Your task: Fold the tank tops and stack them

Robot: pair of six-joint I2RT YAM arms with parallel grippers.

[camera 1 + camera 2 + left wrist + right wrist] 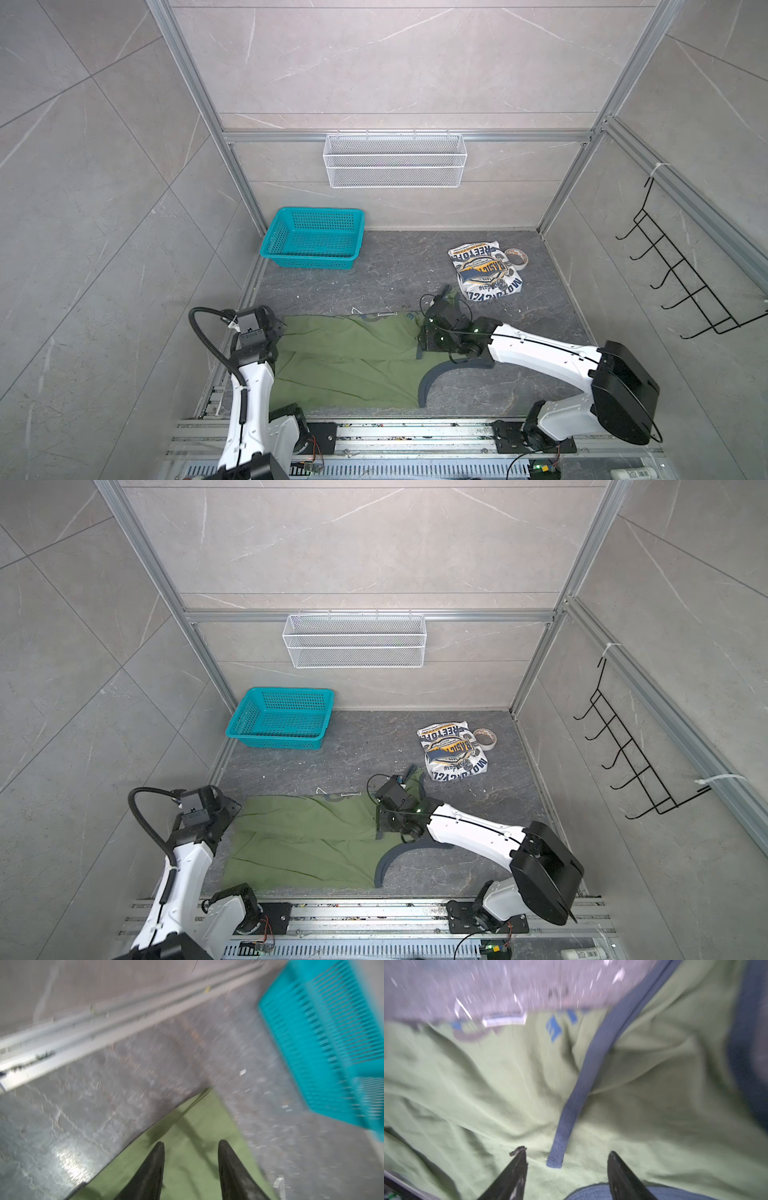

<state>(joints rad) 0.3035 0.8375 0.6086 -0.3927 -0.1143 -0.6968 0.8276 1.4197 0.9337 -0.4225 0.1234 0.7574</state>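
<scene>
Folding the olive tank top [349, 361]
Left claw [191, 1142], right claw [566, 1150]: jaws apart, empty, above it at 6 o'clock on the table [395, 270]; white tank top [484, 270] lies folded at 2 o'clock. Next: probably regrip an edge.

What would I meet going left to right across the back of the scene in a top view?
Teal plastic basket, folded white cloth tank top with navy-yellow graphic, black wire hook rack on the right wall.
</scene>
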